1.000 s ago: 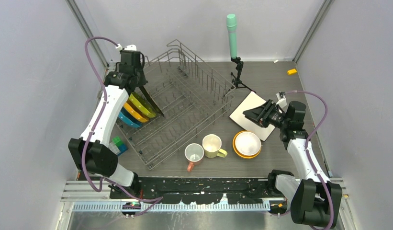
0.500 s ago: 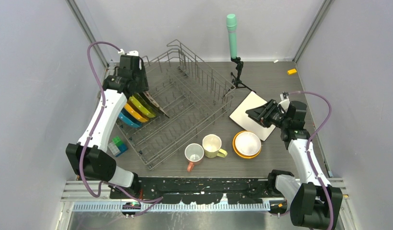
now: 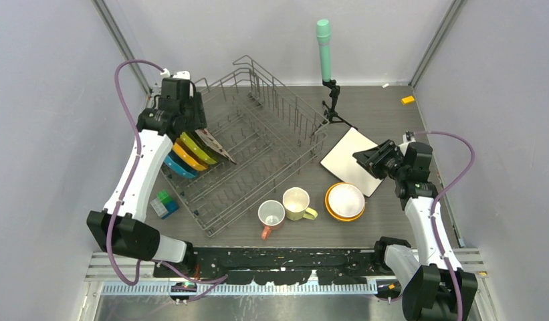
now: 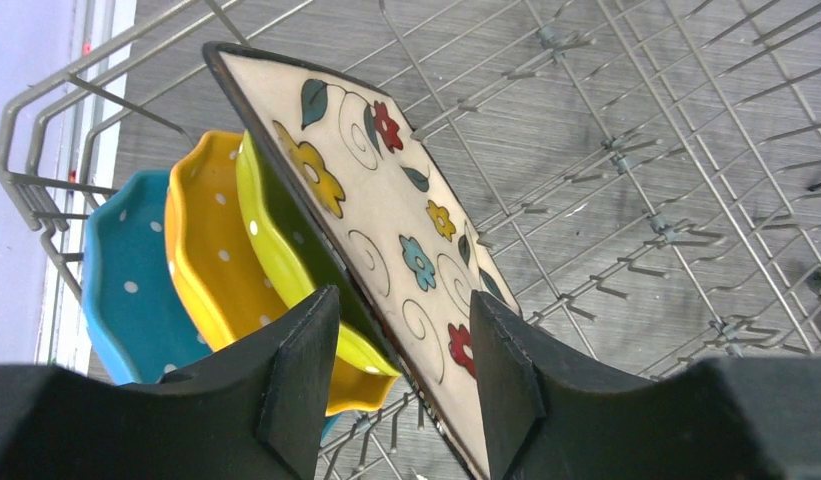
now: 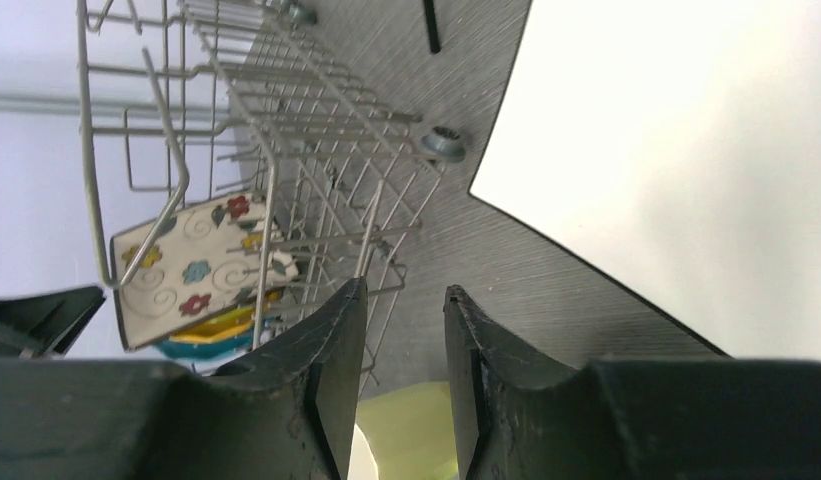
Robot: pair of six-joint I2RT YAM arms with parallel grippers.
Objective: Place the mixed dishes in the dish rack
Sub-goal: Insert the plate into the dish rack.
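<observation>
The wire dish rack (image 3: 258, 147) holds a blue plate (image 3: 176, 167), an orange plate (image 3: 184, 157) and a yellow-green plate (image 3: 194, 147) on edge at its left end. A flowered square plate (image 4: 386, 200) leans against them. My left gripper (image 4: 406, 370) is open just above that plate's upper edge, both pads clear of it. My right gripper (image 5: 406, 300) is open and empty over the white square plate (image 3: 345, 160), which lies flat on the table. A pink mug (image 3: 271, 215), a pale-yellow mug (image 3: 297, 202) and a white bowl in an orange bowl (image 3: 345, 200) stand in front.
A green-topped cylinder (image 3: 323, 47) on a black tripod stands behind the rack's right end. A small blue-green box (image 3: 164, 202) lies left of the rack by the left arm. A small orange piece (image 3: 408, 100) sits at the far right.
My left gripper has opened and let go of the flowered plate, which now leans in the rack. The right gripper has drawn back a little to the right.
</observation>
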